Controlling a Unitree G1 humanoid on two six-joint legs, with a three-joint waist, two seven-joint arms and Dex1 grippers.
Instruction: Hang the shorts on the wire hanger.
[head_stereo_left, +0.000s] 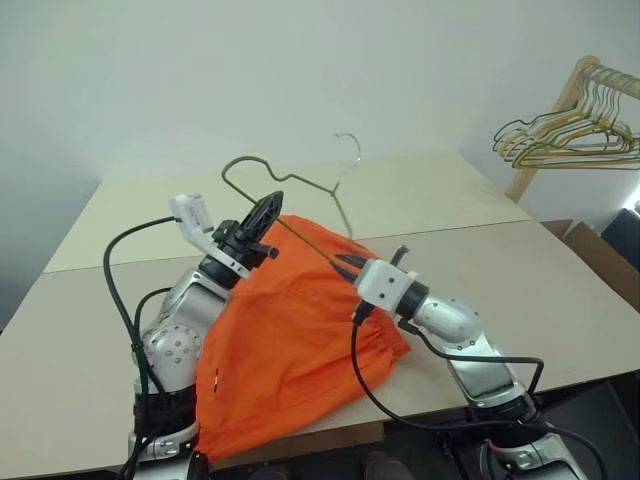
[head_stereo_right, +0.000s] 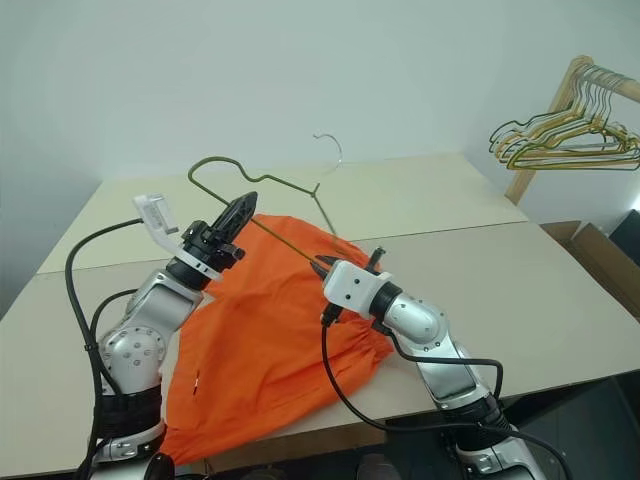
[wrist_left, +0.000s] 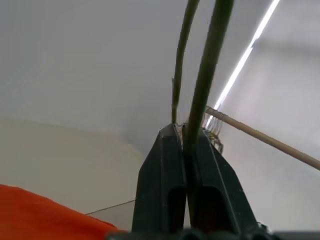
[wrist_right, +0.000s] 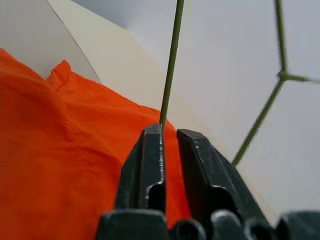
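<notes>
The orange shorts (head_stereo_left: 290, 340) lie crumpled on the table (head_stereo_left: 500, 260), one end hanging over the near edge. The wire hanger (head_stereo_left: 336, 190) is held up above them, tilted, with its hook towards the far wall. My left gripper (head_stereo_left: 272, 205) is shut on the wire hanger's left corner; in the left wrist view the wire (wrist_left: 205, 75) runs out from between the closed fingertips (wrist_left: 170, 145). At the hanger's lower bar, over the shorts, is my right gripper (head_stereo_left: 345, 265). Its fingers stand slightly apart, open, and the wire (wrist_right: 172, 55) rests against one fingertip (wrist_right: 152, 140).
A wooden rack with a bunch of yellow and green hangers (head_stereo_left: 580, 130) stands at the far right. A cardboard box (head_stereo_left: 600, 255) sits on the floor beside the table's right side. The table is two pale tops joined by a seam.
</notes>
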